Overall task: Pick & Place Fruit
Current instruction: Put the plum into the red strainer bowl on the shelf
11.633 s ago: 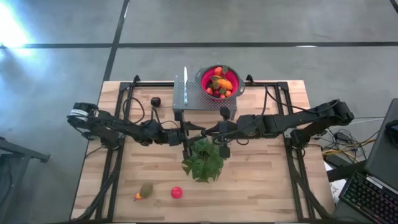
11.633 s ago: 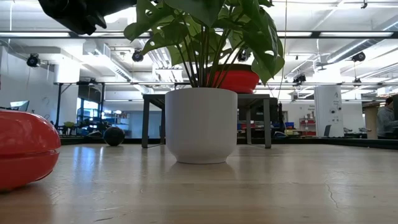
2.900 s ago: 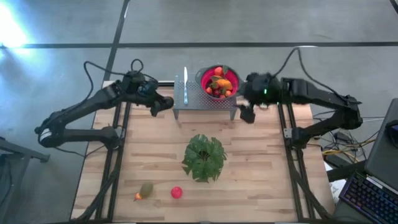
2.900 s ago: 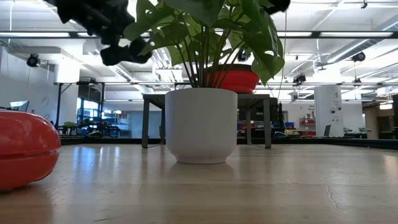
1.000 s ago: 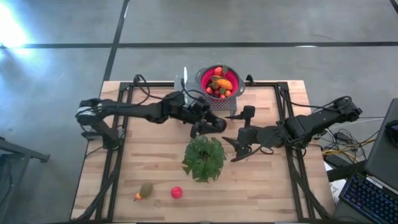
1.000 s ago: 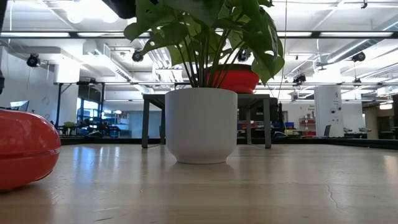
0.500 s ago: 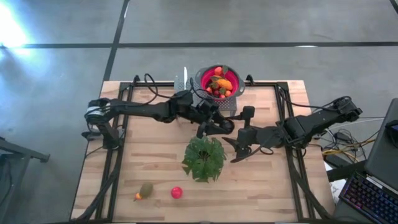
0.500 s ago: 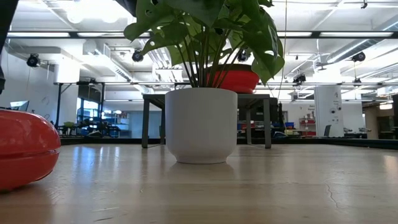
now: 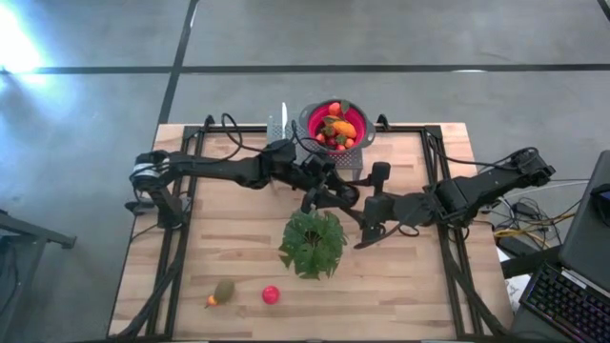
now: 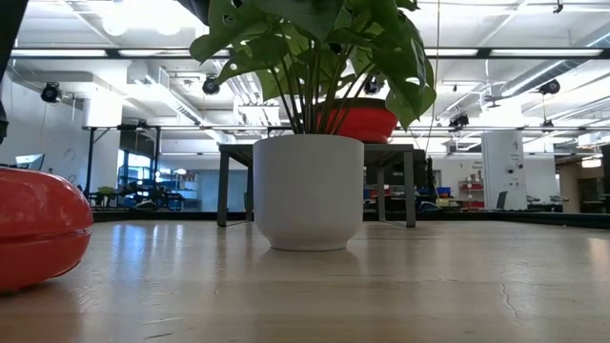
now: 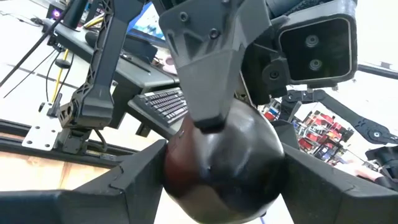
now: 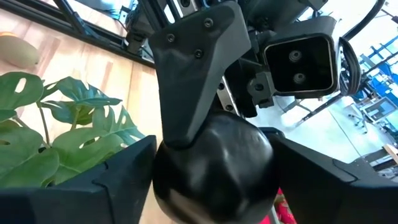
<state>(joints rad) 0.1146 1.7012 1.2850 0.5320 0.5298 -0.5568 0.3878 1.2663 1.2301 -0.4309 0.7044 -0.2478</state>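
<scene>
Fruit, a dark round piece (image 11: 221,165), is gripped between the left gripper (image 9: 335,193) and the right gripper (image 9: 367,217), both sets of fingers closed on it, above the bench (image 9: 400,286) centre, beside the plant (image 9: 313,242).

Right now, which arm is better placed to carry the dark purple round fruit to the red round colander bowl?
Neither clearly: the left gripper clamps the dark purple round fruit, and the red round colander bowl lies just beyond it; the right gripper holds the fruit too, just as near.
</scene>
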